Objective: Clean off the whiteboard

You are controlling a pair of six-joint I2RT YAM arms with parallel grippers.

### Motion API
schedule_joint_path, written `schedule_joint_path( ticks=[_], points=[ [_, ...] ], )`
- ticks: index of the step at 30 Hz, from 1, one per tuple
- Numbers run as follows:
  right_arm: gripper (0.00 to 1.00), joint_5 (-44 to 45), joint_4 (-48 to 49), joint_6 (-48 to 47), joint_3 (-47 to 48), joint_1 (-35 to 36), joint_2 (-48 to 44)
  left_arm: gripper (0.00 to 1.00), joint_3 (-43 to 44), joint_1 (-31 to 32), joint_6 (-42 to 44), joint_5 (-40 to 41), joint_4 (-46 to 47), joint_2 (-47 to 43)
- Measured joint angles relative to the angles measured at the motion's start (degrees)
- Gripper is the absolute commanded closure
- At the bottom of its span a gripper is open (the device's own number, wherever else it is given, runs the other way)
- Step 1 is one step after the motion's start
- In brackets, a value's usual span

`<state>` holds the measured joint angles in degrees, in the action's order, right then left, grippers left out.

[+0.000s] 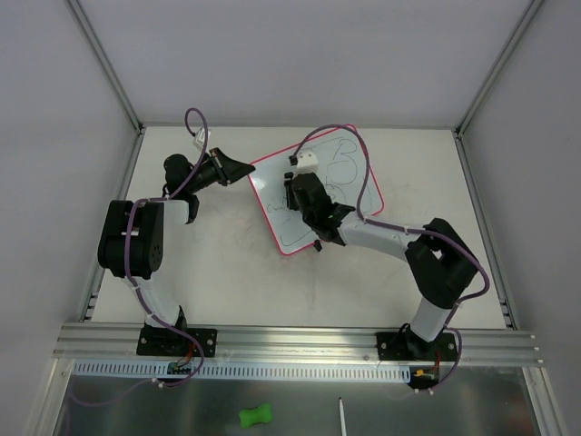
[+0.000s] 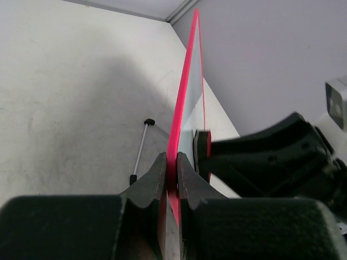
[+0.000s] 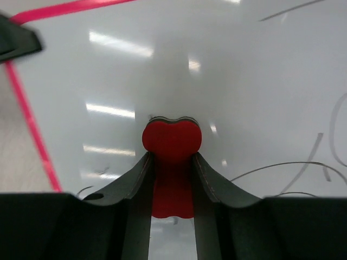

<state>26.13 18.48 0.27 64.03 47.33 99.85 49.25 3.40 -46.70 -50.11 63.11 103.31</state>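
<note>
The whiteboard [image 1: 338, 165] sat near the middle of the worktop [image 1: 227, 282], turned askew, with one long side toward the arms. The left claw [image 2: 172, 162] was clamped on the board's thin pink frame at its left corner, both fingers [image 2: 153, 181] tight against the rim. From the left wrist the board showed edge-on and seemed tipped up off the worktop, though how far could not be told.

The right claw [image 3: 172, 154] was closed on a red eraser [image 3: 172, 140], whose rounded, heart-shaped end pressed against the white face. Thin dark pen lines [image 3: 293, 165] lay just to the right of the eraser. The stretch ahead of it was bare and glossy.

The two claws worked close together. The left one's black tip intruded at the top left corner of the right wrist view, and the right arm's dark body [image 2: 271, 157] crowded the board's far face in the left wrist view. A purple cable [image 1: 365, 177] from the right arm looped over the board's right half. A thin silvery rod [image 2: 140, 153] with black ends lay on the worktop beside the held edge.

Below the mounting rail [image 1: 290, 338], a green bone-shaped piece [image 1: 257, 416] and a slim white stick [image 1: 342, 416] lay well apart from the board.
</note>
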Motion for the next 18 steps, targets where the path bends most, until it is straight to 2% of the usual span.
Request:
schedule_joint_path(
  ticks=[7, 18],
  points=[
    [1.00, -1.3, 1.3, -9.2, 3.3, 9.3, 4.1, 1.00, 0.0, 0.0, 0.1, 0.0, -0.1, 0.0],
    [1.00, -0.3, 1.0, -11.0, 4.9, 10.1, 5.9, 1.00, 0.0, -0.1, 1.0, 0.7, -0.7, 0.0]
  ],
)
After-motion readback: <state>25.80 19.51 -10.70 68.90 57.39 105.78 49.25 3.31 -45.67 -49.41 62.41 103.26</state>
